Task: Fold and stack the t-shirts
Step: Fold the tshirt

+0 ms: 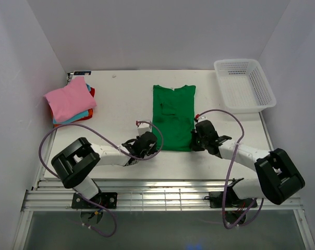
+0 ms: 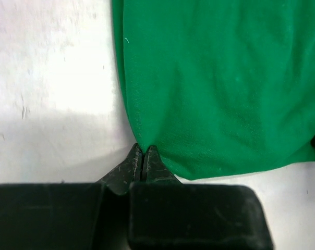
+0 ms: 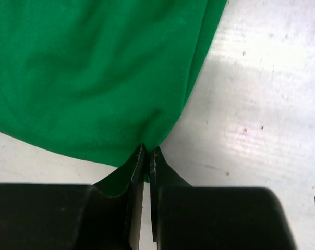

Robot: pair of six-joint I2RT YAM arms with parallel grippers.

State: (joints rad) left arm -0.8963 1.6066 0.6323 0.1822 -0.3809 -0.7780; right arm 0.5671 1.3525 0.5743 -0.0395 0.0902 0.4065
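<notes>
Far left of the green shirt [image 1: 172, 117], toward the table's [image 1: 121, 99] back corner, sits a stack [image 1: 70, 103] of folded shirts: the pink shirt [image 1: 68, 98] on top, a teal shirt [image 1: 83, 113] and an orange-red shirt [image 1: 92, 93] showing only as edges below it. The left gripper [image 1: 147, 143] is at the green shirt's near left corner. In the left wrist view its fingers [image 2: 142, 156] are pinched tight together on the hem right at that corner. The green shirt itself lies flat mid-table as a long narrow shape, collar at the far end and hem toward the arms. The right gripper [image 1: 198, 136] is at the near right corner. In the right wrist view its fingers [image 3: 147, 156] are closed to a thin slit, with green cloth caught between them and a little showing under the left finger. Right of the green shirt and farther back stands a white mesh basket [image 1: 244, 84].
</notes>
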